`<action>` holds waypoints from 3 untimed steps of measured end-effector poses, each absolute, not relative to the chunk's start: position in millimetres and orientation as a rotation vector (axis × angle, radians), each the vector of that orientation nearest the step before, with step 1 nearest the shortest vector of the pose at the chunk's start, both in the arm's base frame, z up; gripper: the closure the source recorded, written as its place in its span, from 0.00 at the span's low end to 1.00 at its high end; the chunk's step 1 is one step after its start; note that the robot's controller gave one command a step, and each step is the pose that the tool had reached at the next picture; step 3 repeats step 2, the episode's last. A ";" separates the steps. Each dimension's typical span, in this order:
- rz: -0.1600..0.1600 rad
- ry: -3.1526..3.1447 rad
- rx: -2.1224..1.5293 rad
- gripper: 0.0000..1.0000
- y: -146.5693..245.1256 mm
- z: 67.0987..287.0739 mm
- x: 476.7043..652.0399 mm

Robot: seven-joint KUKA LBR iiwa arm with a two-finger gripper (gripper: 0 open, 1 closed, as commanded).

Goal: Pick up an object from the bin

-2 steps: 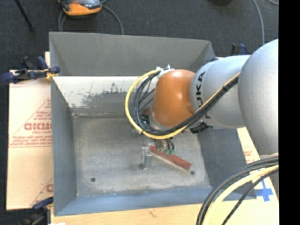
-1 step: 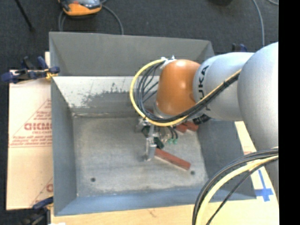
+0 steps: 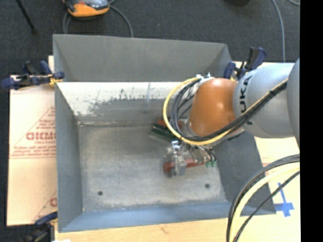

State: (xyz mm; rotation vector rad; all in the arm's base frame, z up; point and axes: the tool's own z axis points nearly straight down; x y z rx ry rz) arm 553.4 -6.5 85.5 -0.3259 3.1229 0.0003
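**Q:** What lies at the left of the frame?

**A:** The left wall of the grey metal bin (image 3: 68, 150) slopes down to a bare, scuffed floor. The whole left half of that floor stands open, with free room between the near wall and the far wall.

**Q:** And toward the middle?

**A:** A dark green thing (image 3: 159, 131) lies just right of centre, near the foot of the far wall, partly under the looped cables (image 3: 171, 110). Below it the gripper (image 3: 173, 165) is low over the floor, right of centre. Whether it is open or closed cannot be told. Just beside it, to the right, lie a small red piece (image 3: 193, 161) and a small green piece (image 3: 210, 160), the things nearest to it.

**Q:** What crowds the right side?

**A:** The orange cover (image 3: 212, 107) and the grey arm (image 3: 267, 100) overhang the bin's right wall and hide the floor beneath. The letters "UKA" read down the arm's casing.
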 end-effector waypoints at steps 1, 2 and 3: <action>0.001 3.123 -0.325 1.00 -6.1 85.6 553.4; -0.002 3.110 -0.383 1.00 -16.3 218.0 555.6; -0.002 3.110 -0.383 1.00 -16.3 218.0 555.6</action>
